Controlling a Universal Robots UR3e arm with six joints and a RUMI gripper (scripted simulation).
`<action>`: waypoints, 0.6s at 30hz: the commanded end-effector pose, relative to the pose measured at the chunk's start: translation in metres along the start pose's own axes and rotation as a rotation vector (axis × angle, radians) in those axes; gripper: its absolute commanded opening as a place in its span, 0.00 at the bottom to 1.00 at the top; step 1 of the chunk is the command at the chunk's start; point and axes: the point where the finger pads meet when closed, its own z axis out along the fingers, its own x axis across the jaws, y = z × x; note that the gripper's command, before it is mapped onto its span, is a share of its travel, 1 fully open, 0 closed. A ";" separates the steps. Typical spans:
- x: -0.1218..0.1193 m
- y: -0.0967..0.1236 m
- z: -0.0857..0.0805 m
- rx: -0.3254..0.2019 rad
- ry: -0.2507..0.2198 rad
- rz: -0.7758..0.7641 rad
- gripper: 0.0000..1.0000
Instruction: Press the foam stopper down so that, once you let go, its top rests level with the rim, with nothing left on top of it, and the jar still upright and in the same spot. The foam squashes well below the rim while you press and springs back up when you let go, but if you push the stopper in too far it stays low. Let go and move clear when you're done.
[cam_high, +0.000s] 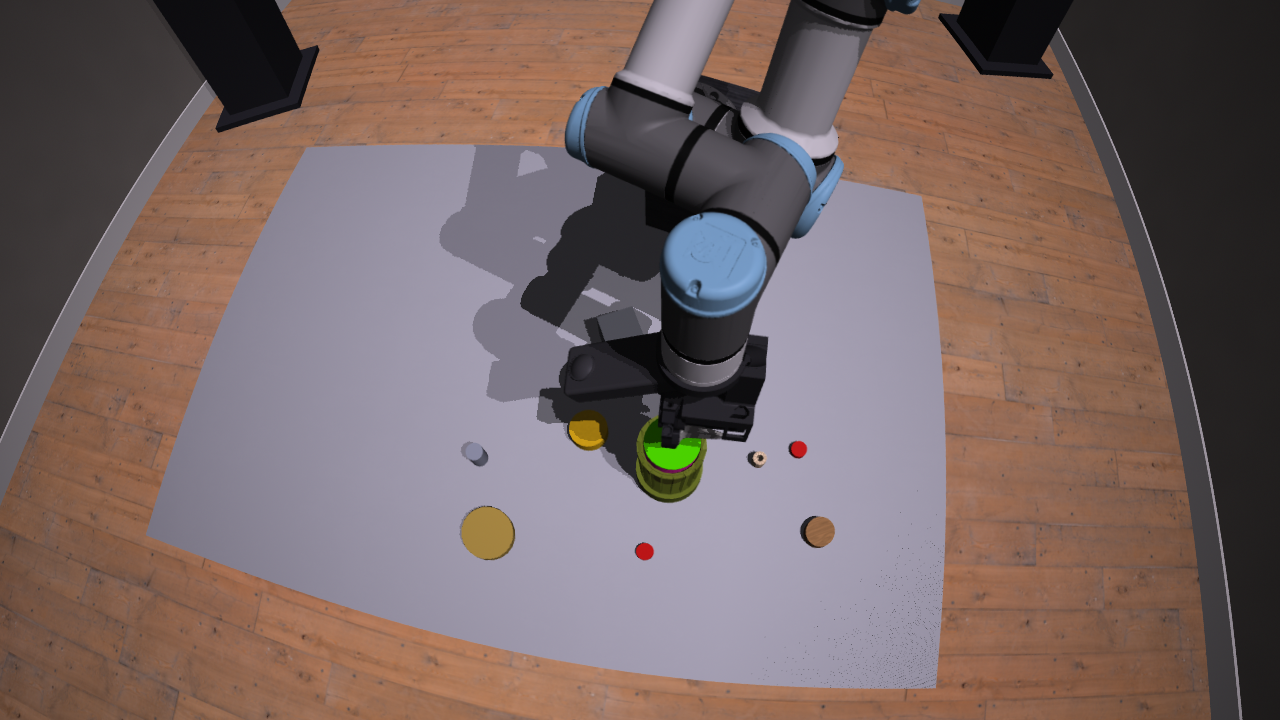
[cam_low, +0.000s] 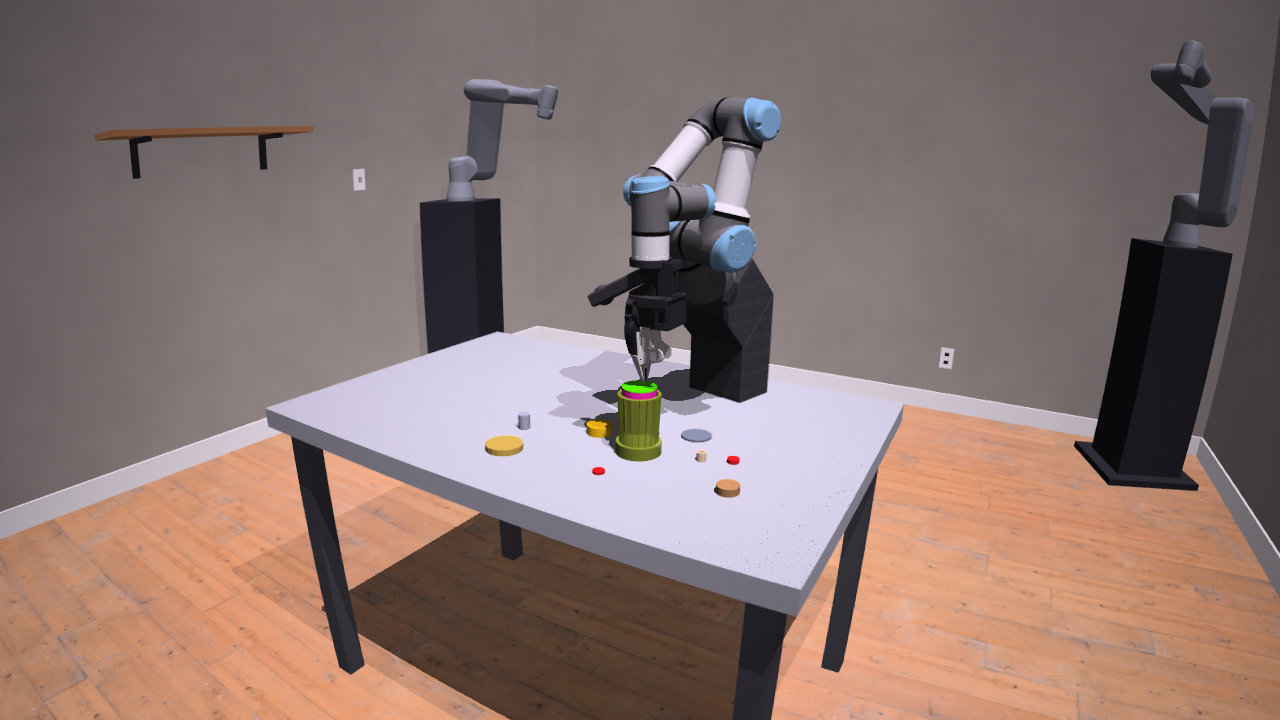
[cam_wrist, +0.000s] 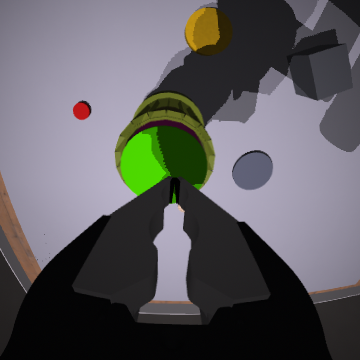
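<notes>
An olive ribbed jar (cam_high: 668, 479) stands upright on the grey table; it also shows in the exterior view (cam_low: 639, 425) and in the wrist view (cam_wrist: 167, 130). A bright green foam stopper (cam_high: 671, 453) (cam_low: 639, 388) with a magenta band sits in its mouth and stands a little above the rim. In the wrist view the stopper (cam_wrist: 162, 162) fills the jar mouth. My gripper (cam_low: 641, 374) is shut and empty, pointing down, its tips just above or at the stopper's top near its edge (cam_wrist: 174, 192). I cannot tell if they touch.
Around the jar lie a small yellow cylinder (cam_high: 587, 429), a flat yellow disc (cam_high: 486, 531), a small grey cylinder (cam_high: 473, 452), a grey disc (cam_low: 696, 435), a beige bead (cam_high: 758, 459), a brown disc (cam_high: 818, 531) and two red dots (cam_high: 797, 448) (cam_high: 643, 550).
</notes>
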 end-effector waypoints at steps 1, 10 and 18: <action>-0.007 -0.001 0.004 0.015 -0.019 -0.004 0.00; -0.007 -0.001 0.004 0.015 -0.020 -0.004 0.00; -0.007 -0.001 0.005 0.015 -0.020 -0.004 0.00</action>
